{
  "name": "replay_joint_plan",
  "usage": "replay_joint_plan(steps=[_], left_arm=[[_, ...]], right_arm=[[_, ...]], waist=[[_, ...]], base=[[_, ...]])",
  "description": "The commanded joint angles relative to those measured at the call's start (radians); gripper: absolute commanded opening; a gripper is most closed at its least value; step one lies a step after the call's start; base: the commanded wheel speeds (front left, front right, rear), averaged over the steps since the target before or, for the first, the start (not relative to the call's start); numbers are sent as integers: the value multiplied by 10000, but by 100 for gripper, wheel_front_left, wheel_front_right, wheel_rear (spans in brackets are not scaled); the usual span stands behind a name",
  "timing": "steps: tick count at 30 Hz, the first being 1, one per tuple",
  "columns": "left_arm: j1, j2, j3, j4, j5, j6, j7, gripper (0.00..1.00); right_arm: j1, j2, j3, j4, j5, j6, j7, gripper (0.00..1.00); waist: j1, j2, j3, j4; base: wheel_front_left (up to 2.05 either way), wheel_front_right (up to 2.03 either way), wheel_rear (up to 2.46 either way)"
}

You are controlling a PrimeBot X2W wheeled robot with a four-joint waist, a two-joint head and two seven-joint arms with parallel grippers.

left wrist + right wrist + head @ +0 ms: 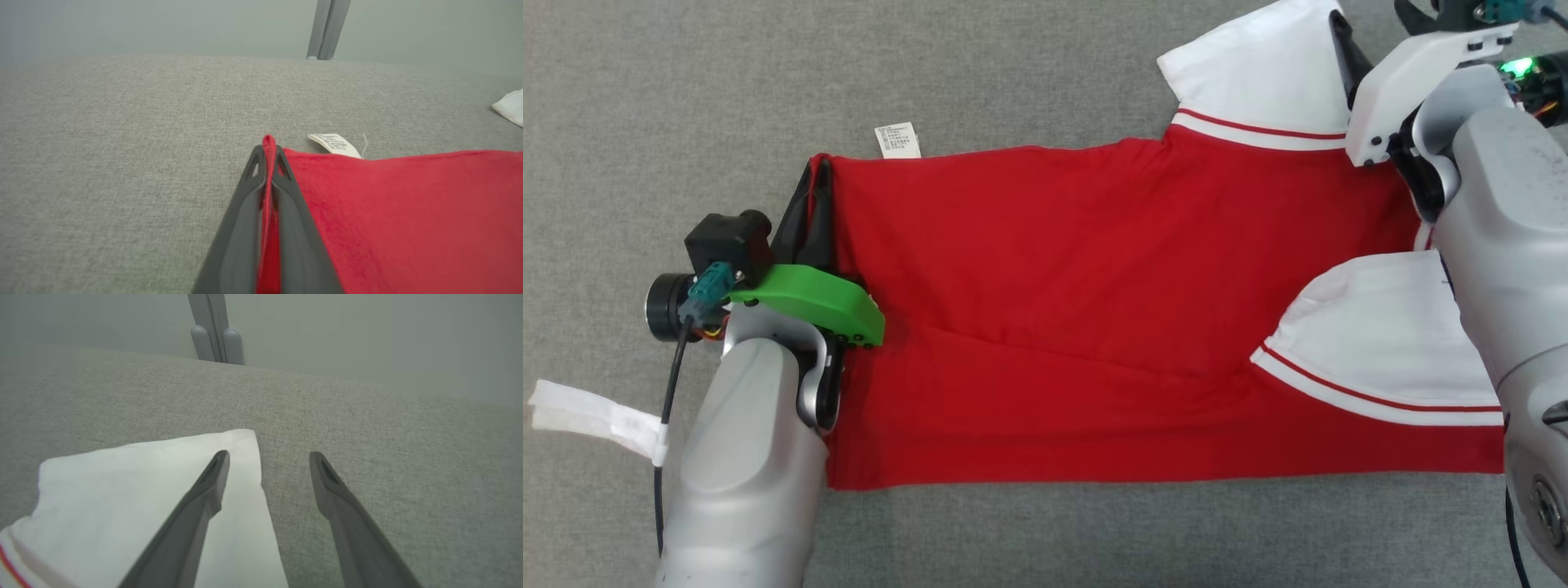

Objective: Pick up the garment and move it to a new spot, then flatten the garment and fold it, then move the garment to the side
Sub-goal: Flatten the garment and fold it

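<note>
Step in hand, as I judged it: gripping both far corners so the red knit garment with white, red-striped sleeves [1094,286] could be lifted or stretched flat. The L side looked set; the R side was not. To do it well, the right gripper [269,456] needed to come down until the sleeve edge sat deep between its fingers. It then had to close on sleeve fabric alone, not on the grey woven cloth surface [686,98] beneath. Both arms should then pull evenly and low, w/ no jerk, or the thin pinch on the L could slip.

The garment lay spread sideways on the surface, hem toward the robot's left, sleeves toward its right. A small white care label [898,140] poked out at the far edge near the hem corner. The left gripper [269,152] was clamped tight on that far hem corner: a ridge of red cloth stood between its two dark fingers and showed just past the tips.

The right gripper's fingers stood wide apart w/ nothing held. One lay over the far white sleeve [143,490] near its corner and the other over bare surface, so the sleeve's edge ran between them. Whether the tips touched the cloth I couldn't tell from the wrist view.
</note>
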Motion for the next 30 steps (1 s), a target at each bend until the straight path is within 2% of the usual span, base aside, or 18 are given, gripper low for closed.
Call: replay_joint_plan(steps=[1, 8, 9, 10, 13, 17, 22, 30], left_arm=[[-231, 2, -89, -88, -101, -32, 0, 0], [-318, -11, -585, -352, -576, -34, 0, 0], [-322, -11, -610, -365, -625, -34, 0, 0], [-325, -11, -618, -375, -651, -34, 0, 0], [-325, -7, -511, -544, -737, -34, 0, 0], [-76, -2, -187, -1120, -876, -32, 0, 0], [347, 20, 111, -1415, -672, -32, 0, 0], [1014, 263, 609, -1479, -484, -34, 0, 0]], right_arm=[[-231, -13, 40, 242, 2, -17, 159, 100], [-970, -22, 349, 1060, 217, -17, 702, 100], [-980, 22, 399, 1157, 228, -17, 728, 18], [-1010, 13, 381, 1176, 274, -17, 574, 0], [-1207, -197, 278, 1153, 152, -17, -243, 0], [-1297, -132, -12, 1098, 191, -17, -1479, 0], [-1072, -16, -363, 668, 231, -17, -2073, 0], [600, 392, -721, -2005, 828, -17, -2113, 0]], waist=[[-1, 0, 449, 437], [-1, 0, 756, 611], [-1, 0, 765, 603], [-1, 0, 770, 590], [-1, 0, 726, 504], [-1, 0, 516, 316], [-1, 0, 41, -51], [-1, 0, -744, -739]], base=[[0, 0, 0], [0, 0, 0], [0, 0, 0], [0, 0, 0], [0, 0, 0], [0, 0, 0], [0, 0, 0], [0, 0, 0]])
